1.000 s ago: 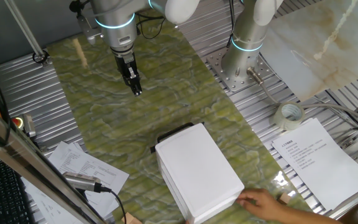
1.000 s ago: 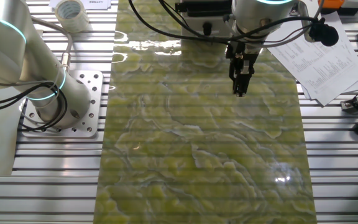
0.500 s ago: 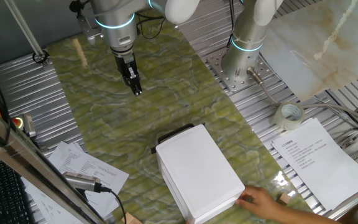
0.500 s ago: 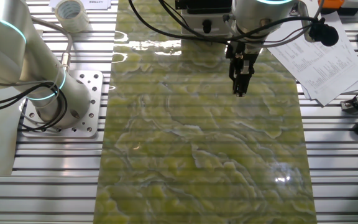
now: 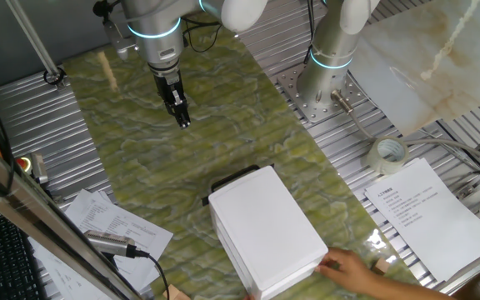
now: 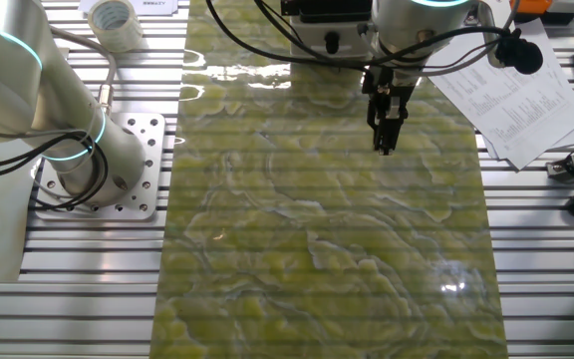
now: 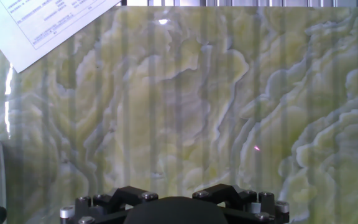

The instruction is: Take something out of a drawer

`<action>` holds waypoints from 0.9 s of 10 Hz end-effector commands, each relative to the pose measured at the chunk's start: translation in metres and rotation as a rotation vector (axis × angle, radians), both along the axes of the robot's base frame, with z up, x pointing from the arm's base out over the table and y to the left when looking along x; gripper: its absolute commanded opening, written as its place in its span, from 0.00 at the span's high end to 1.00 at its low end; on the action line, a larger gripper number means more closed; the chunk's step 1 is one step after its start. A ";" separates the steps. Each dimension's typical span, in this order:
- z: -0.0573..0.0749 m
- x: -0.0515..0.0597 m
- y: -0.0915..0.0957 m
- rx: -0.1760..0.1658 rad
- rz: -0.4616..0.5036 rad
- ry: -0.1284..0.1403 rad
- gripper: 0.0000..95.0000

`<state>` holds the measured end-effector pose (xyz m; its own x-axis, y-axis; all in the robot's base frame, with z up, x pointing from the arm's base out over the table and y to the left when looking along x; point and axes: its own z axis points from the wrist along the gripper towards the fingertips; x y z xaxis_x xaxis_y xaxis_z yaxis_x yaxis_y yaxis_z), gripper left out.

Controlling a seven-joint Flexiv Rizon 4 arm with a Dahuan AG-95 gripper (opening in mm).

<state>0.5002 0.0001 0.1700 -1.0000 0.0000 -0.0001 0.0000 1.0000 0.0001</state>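
Observation:
The white boxy cabinet (image 5: pixel 267 227) stands on the green marbled mat, toward its near end. The drawer's black bar handle (image 5: pixel 230 181) shows at the cabinet's top far edge. The drawer's inside is hidden, and wooden blocks are in view. My gripper (image 5: pixel 185 122) hangs above the mat well beyond the cabinet, fingers pointing down and wide open, holding nothing. It also shows in the other fixed view (image 6: pixel 384 148), where the cabinet is partly in view. In the hand view the hand's black base (image 7: pixel 179 210) shows over the mat.
A person's hand (image 5: pixel 357 268) rests at the cabinet's near right corner. Printed papers (image 5: pixel 423 212) and a tape roll (image 5: pixel 387 153) lie on the slatted table to the right. A second arm's base (image 5: pixel 332 79) stands behind the mat. More papers (image 5: pixel 115 225) lie to the left.

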 end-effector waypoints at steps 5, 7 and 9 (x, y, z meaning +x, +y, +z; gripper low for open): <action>0.000 0.000 0.000 0.070 -0.087 -0.044 1.00; 0.000 0.000 0.000 0.070 -0.085 -0.044 1.00; 0.000 0.000 0.000 0.070 -0.083 -0.044 1.00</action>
<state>0.5000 0.0000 0.1697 -0.9955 0.0847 -0.0415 0.0815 0.9940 0.0723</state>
